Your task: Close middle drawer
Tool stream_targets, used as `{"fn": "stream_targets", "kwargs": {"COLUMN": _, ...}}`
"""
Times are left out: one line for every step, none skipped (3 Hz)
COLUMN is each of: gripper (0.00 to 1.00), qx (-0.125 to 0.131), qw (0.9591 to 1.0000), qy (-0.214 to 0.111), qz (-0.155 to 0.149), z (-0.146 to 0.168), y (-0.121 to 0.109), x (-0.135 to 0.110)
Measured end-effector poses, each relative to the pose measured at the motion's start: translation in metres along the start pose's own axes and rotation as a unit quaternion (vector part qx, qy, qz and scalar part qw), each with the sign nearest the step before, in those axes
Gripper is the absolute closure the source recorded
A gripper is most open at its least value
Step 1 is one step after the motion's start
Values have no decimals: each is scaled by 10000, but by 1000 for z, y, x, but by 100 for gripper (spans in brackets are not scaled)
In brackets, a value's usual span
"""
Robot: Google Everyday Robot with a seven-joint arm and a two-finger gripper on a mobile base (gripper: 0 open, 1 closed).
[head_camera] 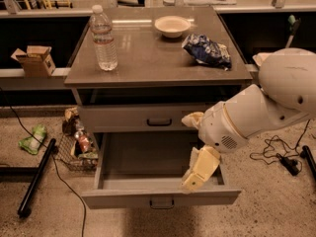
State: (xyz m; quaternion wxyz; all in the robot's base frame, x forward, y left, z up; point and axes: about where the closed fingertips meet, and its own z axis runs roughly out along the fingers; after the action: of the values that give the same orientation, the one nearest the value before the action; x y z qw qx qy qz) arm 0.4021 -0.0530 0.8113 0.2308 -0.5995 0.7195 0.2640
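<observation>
The middle drawer (160, 197) is pulled far out of the grey cabinet (74, 78). It is wide, shallow and grey, with a small dark handle (162, 202) in the middle of its front, and it looks empty inside. The drawer front above it (123, 118) is shut. My gripper (198, 171), cream-coloured at the end of the white arm (256, 113), hangs over the right inner part of the open drawer, just behind its front panel. Whether it touches the drawer I cannot tell.
On the cabinet top stand a water bottle (103, 38), a white bowl (172, 25) and a blue chip bag (207, 51). A wire basket of snacks (76, 149) and cables (34, 177) lie on the floor at left. More cables (279, 154) lie at right.
</observation>
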Motion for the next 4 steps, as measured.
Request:
{"fn": "stream_targets", "kwargs": {"gripper": 0, "qx": 0, "qw": 10000, "qy": 0, "qz": 0, "z": 0, "y": 0, "x": 0}}
{"fn": "stream_targets", "kwargs": {"gripper": 0, "qx": 17, "qw": 9994, "qy": 314, "qz": 153, "z": 20, "y": -14, "x": 39}}
{"fn": "stream_targets", "kwargs": {"gripper": 0, "qx": -24, "qw": 9973, "qy": 679, "qz": 266, "z": 50, "y": -28, "x": 104}}
{"fn": "stream_targets", "kwargs": {"gripper": 0, "qx": -99, "qw": 9966, "qy": 768, "qz": 294, "z": 73, "y": -35, "x": 152}}
